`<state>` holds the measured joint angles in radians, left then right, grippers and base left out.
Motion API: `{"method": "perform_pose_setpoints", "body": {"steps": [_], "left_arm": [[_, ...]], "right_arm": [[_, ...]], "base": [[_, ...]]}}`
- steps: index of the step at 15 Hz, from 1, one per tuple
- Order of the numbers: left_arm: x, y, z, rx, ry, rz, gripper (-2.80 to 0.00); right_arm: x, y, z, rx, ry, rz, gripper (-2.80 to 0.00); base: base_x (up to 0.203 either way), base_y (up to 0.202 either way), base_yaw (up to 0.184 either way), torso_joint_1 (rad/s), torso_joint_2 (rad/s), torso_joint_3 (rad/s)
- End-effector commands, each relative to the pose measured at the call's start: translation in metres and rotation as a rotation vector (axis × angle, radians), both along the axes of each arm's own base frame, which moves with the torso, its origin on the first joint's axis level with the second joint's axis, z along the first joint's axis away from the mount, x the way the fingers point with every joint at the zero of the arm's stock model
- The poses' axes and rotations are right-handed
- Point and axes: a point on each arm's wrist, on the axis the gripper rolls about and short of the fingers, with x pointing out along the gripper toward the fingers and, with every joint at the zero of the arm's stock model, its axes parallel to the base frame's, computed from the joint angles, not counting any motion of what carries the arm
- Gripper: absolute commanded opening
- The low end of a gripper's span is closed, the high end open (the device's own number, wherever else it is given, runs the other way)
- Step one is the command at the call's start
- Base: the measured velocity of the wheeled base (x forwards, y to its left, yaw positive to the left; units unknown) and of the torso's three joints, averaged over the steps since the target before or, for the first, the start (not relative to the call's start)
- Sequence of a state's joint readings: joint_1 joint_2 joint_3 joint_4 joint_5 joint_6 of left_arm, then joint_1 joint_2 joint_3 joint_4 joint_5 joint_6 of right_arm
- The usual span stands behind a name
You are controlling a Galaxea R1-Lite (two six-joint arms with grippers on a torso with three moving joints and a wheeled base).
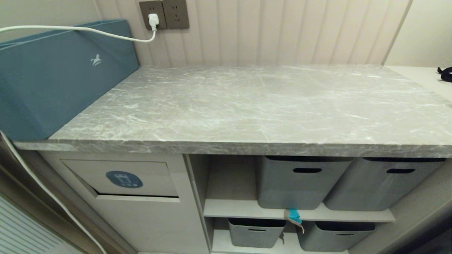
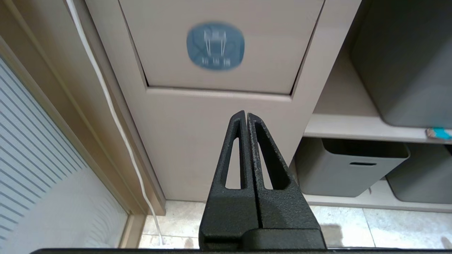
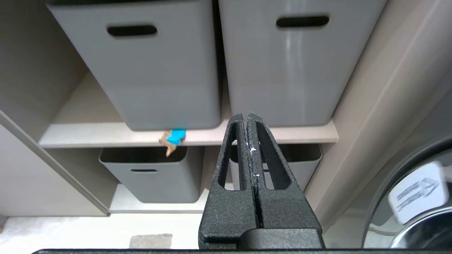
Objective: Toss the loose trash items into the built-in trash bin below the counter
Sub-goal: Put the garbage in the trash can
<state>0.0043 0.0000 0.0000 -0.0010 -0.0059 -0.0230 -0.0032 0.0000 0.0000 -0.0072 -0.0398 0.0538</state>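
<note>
Turquoise-tape scrap (image 1: 293, 216) w/ tan cardboard, hanging off shelf edge (image 1: 247, 213).

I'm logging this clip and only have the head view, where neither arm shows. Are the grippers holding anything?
Observer: No. The left gripper is shut and empty; its wrist view shows it in front of the cabinet, below the built-in trash bin flap.
Operator: And the right one?
Observer: The right gripper is also shut and empty, facing the shelves with the grey tubs.
Operator: I see one turquoise scrap on the shelf edge. Is it touching a tub?
Observer: The right wrist view shows the trash scrap at the front lip of the upper shelf, just below the left tub's base, its tan end hanging over the edge. Contact with the tub cannot be told.
</note>
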Motion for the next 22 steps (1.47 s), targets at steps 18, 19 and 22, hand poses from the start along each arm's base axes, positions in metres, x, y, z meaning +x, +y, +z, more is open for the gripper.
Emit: {"method": "perform_pose_setpoints", "body": {"steps": [18,19,22], "left_arm": [[0.020,0.000,0.083,-0.146,0.053,-0.009,-2.80],[0.036,0.000,0.100,-0.222,0.101,-0.004,-2.80],[0.099,0.000,0.126,-0.373,0.256,0.026,-2.80]], "right_arm": [[0.000,0.000,0.000,0.000,0.001,0.000,-2.80],[0.000,0.000,0.000,0.000,0.001,0.000,-2.80],[0.000,0.000,0.000,0.000,0.000,0.000,-2.80]], "base": [[0.000,0.000,0.000,-0.116,0.34,0.224],[0.000,0.000,0.000,0.000,0.00,0.000],[0.000,0.000,0.000,0.000,0.00,0.000]]}}
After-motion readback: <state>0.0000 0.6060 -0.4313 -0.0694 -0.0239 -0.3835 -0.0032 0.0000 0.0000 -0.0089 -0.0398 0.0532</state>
